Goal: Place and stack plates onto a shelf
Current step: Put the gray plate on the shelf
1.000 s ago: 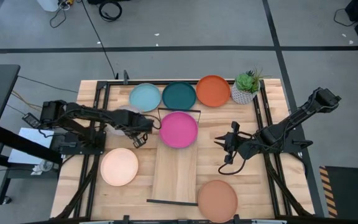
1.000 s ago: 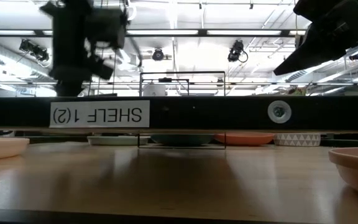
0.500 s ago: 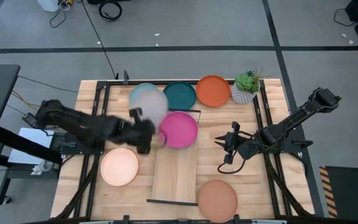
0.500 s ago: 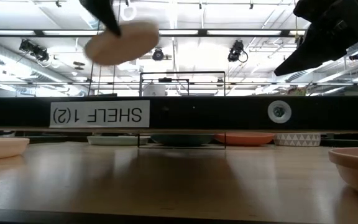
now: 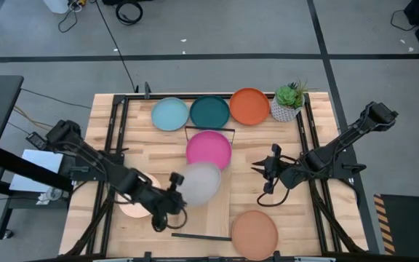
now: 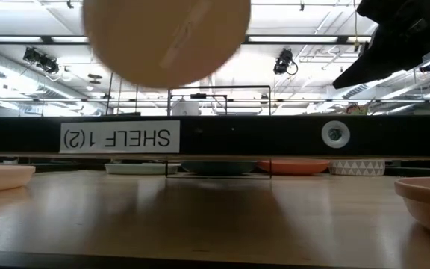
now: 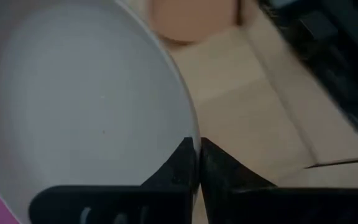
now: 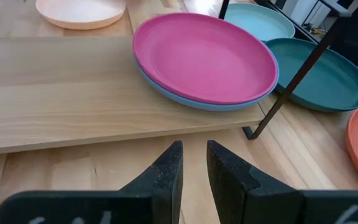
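Grey round flat plate (image 5: 199,182) | your left gripper (image 5: 174,191) is holding it, jaws clamped on its rim, over the long light-wood shelf (image 5: 204,207) | your right gripper (image 5: 257,168) is waiting beside the shelf, jaws slightly apart, gripping nothing.

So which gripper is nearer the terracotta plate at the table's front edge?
Right. The left gripper, shut on the grey plate's rim, hovers over the shelf, beside the pale peach plate. The right gripper waits nearer the terracotta plate, right of the magenta plate.
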